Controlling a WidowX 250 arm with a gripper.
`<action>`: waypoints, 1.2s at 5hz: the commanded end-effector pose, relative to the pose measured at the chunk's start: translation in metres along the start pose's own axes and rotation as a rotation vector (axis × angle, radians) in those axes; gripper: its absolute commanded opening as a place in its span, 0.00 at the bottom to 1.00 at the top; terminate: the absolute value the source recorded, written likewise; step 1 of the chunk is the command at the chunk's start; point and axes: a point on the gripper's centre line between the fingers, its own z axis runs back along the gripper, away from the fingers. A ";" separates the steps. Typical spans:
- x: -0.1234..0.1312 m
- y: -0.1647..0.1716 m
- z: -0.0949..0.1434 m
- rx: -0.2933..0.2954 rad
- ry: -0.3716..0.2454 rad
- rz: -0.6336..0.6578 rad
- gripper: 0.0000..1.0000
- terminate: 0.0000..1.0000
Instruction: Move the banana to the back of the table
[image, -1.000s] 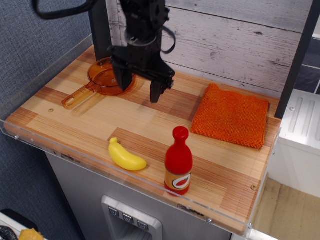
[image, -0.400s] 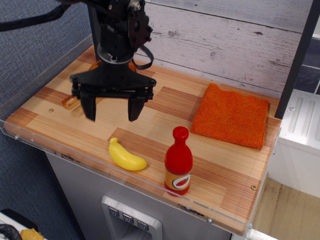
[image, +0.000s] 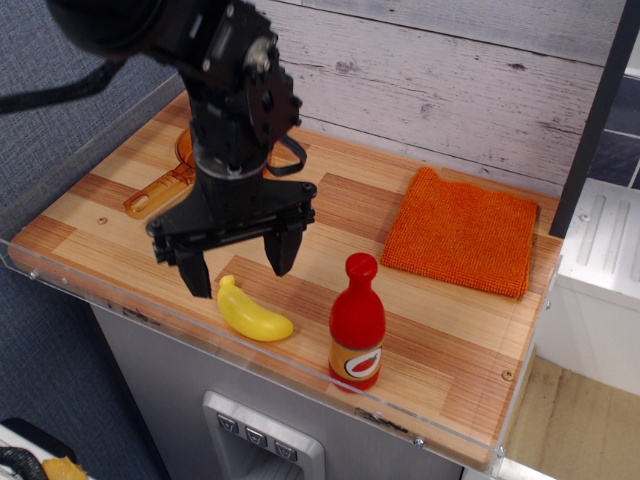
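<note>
beside the banana (image: 254, 313), red bottle's (image: 357, 325) label unreadable

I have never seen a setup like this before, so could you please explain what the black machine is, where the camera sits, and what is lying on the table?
The black machine is a robot arm; its two-fingered hand hangs open above the small glossy yellow toy banana, holding nothing. The single camera looks down at the striped wooden table from its front. Beside the banana stands a red plastic bottle with a red cap. Farther back lie a folded orange cloth on the right and a translucent orange pan, partly hidden by the arm, on the left. A whitewashed plank wall closes the back.
</note>
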 end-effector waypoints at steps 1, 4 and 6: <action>-0.001 -0.015 -0.009 -0.004 -0.008 0.032 1.00 0.00; -0.011 -0.012 -0.034 0.016 0.056 0.058 1.00 0.00; -0.014 -0.008 -0.034 -0.002 0.100 0.107 0.00 0.00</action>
